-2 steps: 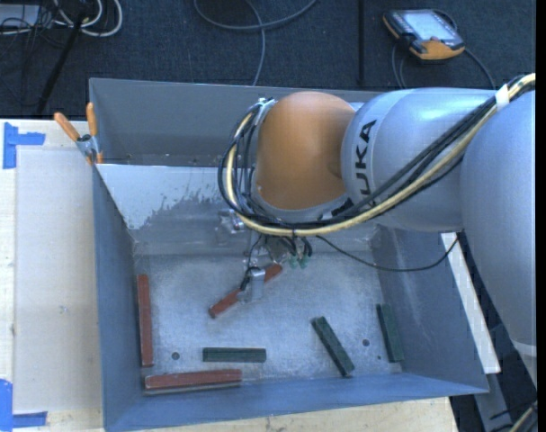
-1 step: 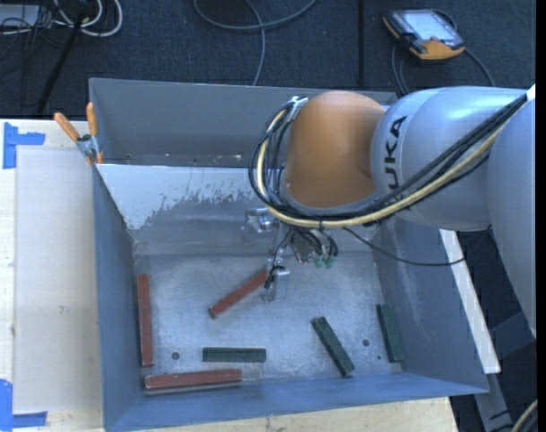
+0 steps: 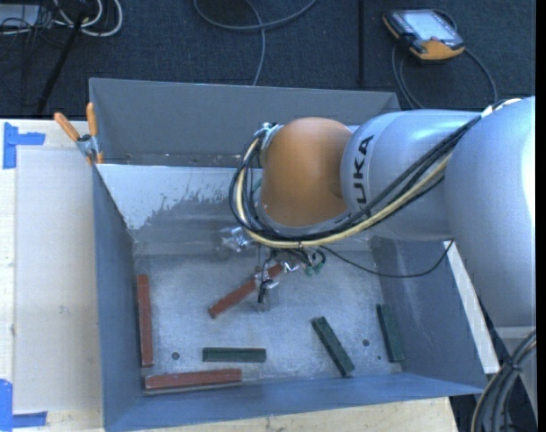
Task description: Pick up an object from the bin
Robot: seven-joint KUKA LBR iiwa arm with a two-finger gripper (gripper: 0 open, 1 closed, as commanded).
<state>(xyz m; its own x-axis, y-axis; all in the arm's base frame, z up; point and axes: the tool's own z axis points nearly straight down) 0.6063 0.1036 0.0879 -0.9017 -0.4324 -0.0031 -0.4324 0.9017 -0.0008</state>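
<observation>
Six slim sticks are recorded on the scuffed grey metal bin (image 3: 178, 273) floor. A long brown stick (image 3: 144, 319) lies along the left wall. At centre, a tilted brown wooden stick (image 3: 229, 302) is met at its upper end by the gripper (image 3: 264, 293), whose grip state cannot be told. Dark carpet (image 3: 165, 52) is seen beyond.

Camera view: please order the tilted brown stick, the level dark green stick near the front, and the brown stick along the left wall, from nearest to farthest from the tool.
1. Tilted brown stick: mid-bin, its upper end at the tool.
2. Level dark green stick: toward the front.
3. Brown stick along the left wall: farthest.
</observation>
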